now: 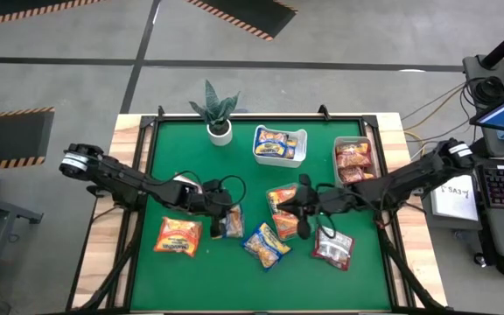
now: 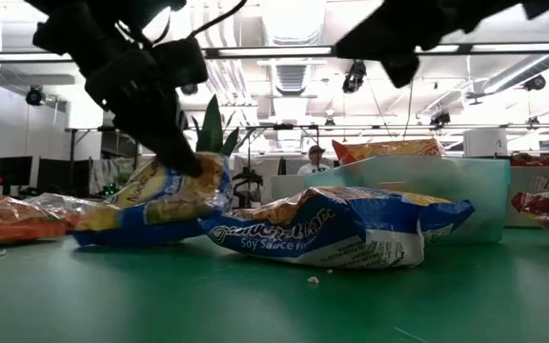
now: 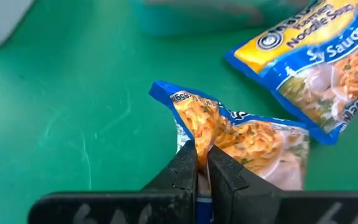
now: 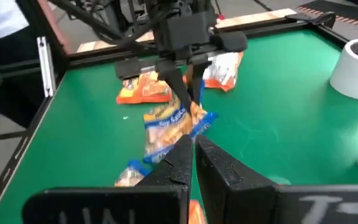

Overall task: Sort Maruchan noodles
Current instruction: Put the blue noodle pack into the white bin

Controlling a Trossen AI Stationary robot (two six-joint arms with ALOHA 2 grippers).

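Observation:
My left gripper (image 1: 218, 220) is shut on a yellow-and-blue noodle packet (image 1: 232, 224) left of the table's middle. A second yellow-and-blue packet (image 1: 267, 246) lies flat beside it, with an orange packet (image 1: 178, 236) to the left and a red-and-silver one (image 1: 333, 248) to the right. My right gripper (image 1: 304, 229) is shut on nothing, raised above another orange packet (image 1: 281, 208). In the right wrist view its fingers (image 4: 193, 146) point toward the left arm. My left gripper pinches the yellow-and-blue packet between its two fingers at a crumpled edge (image 3: 196, 134). The fingers slant down from above (image 2: 181, 152). The packet sits tilted, its held end raised and its other end (image 2: 103, 229) on the green table.
A white tub (image 1: 297, 149) with yellow-and-blue packets stands at the far middle. A clear tray (image 1: 354, 143) with orange and red packets is at the far right. A potted plant (image 1: 220, 129) stands far left. People show in the room behind.

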